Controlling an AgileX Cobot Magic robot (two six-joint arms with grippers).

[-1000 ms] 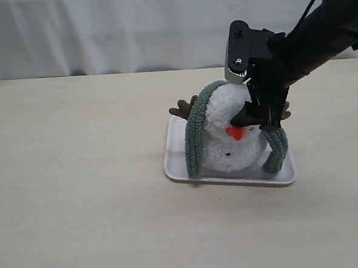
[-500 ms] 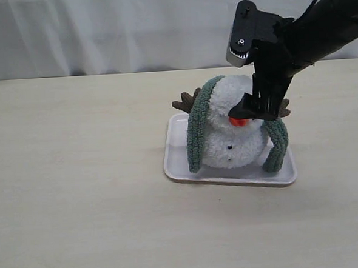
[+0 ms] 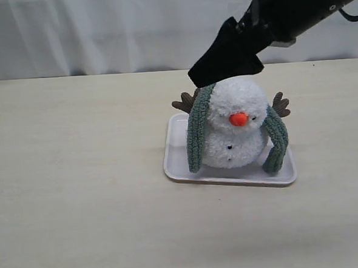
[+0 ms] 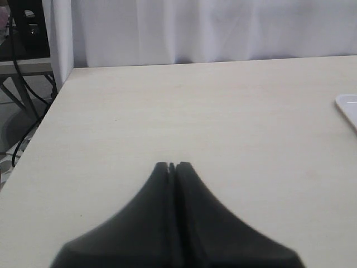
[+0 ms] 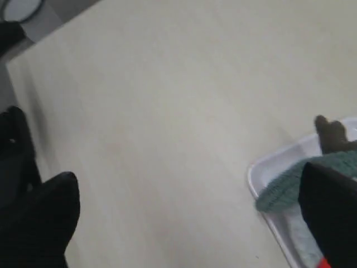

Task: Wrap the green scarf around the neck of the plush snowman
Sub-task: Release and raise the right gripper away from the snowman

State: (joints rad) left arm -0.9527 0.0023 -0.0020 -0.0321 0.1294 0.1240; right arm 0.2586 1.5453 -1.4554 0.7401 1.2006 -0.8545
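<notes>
The plush snowman sits upright on a white tray, orange nose facing the camera. The green scarf runs behind its head. One end hangs down each side, and the right end reaches the tray. The front of the neck is bare white plush. My right gripper hovers above the head, open and holding nothing. In the right wrist view its fingers stand wide apart over bare table, with the scarf at the tray corner. My left gripper is shut and empty over the table.
Brown twig arms stick out behind the scarf on both sides. The tray's corner shows at the edge of the left wrist view. A white curtain backs the table. The table's edge and cables lie beyond the left gripper.
My right gripper opened, let go near the snowman's face and rose up. The snowman's head came upright and the scarf ends settled at both sides.
</notes>
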